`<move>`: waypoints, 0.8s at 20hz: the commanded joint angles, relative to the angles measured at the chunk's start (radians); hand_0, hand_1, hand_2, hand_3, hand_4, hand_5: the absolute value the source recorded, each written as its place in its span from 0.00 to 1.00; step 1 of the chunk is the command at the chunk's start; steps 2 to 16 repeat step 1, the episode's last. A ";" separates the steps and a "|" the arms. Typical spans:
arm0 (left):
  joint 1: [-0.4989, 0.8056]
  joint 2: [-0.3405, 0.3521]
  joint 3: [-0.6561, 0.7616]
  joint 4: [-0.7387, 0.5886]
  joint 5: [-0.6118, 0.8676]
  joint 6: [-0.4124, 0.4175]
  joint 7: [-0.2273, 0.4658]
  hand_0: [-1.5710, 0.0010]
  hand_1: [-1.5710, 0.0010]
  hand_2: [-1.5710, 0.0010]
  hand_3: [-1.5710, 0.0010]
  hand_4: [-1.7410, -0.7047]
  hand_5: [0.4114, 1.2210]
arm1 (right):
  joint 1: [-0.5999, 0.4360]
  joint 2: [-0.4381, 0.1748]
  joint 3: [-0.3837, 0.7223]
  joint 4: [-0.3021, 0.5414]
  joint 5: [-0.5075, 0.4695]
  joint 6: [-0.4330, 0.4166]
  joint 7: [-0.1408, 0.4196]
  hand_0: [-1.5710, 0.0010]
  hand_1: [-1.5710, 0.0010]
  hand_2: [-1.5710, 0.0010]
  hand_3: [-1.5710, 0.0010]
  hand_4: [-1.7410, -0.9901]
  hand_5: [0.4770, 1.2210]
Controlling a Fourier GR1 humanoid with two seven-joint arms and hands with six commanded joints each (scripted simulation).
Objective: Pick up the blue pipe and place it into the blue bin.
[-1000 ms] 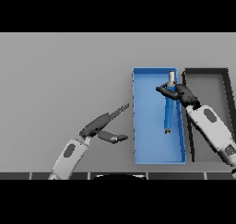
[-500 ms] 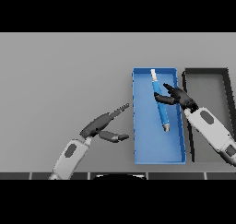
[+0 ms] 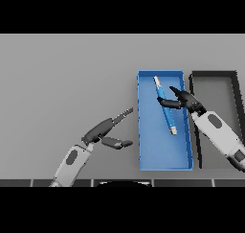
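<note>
The pipe [image 3: 165,106] lies inside the bin [image 3: 158,155], long axis running away from me, just left of my right hand [image 3: 184,100], whose spread fingers sit beside its middle, while my open left hand [image 3: 106,133] idles outside the bin.

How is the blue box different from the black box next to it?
The blue bin is bright blue, while the black bin is dark with a grey floor. The blue bin holds the blue pipe lying inside it; the black bin shows nothing inside. The blue bin sits nearer the table's middle; the black bin sits to its right, partly hidden by the right arm. Both are long rectangular trays, side by side.
</note>
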 commanded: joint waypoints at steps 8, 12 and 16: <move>-0.007 -0.006 0.000 0.007 -0.002 0.002 0.009 1.00 1.00 1.00 1.00 0.83 0.02 | 0.011 -0.001 0.000 -0.002 -0.004 -0.002 0.000 1.00 1.00 1.00 1.00 0.96 0.22; -0.007 -0.006 0.000 0.007 -0.002 0.002 0.009 1.00 1.00 1.00 1.00 0.83 0.02 | 0.011 -0.001 0.000 -0.002 -0.004 -0.002 0.000 1.00 1.00 1.00 1.00 0.96 0.22; -0.007 -0.006 0.000 0.007 -0.002 0.002 0.009 1.00 1.00 1.00 1.00 0.83 0.02 | 0.011 -0.001 0.000 -0.002 -0.004 -0.002 0.000 1.00 1.00 1.00 1.00 0.96 0.22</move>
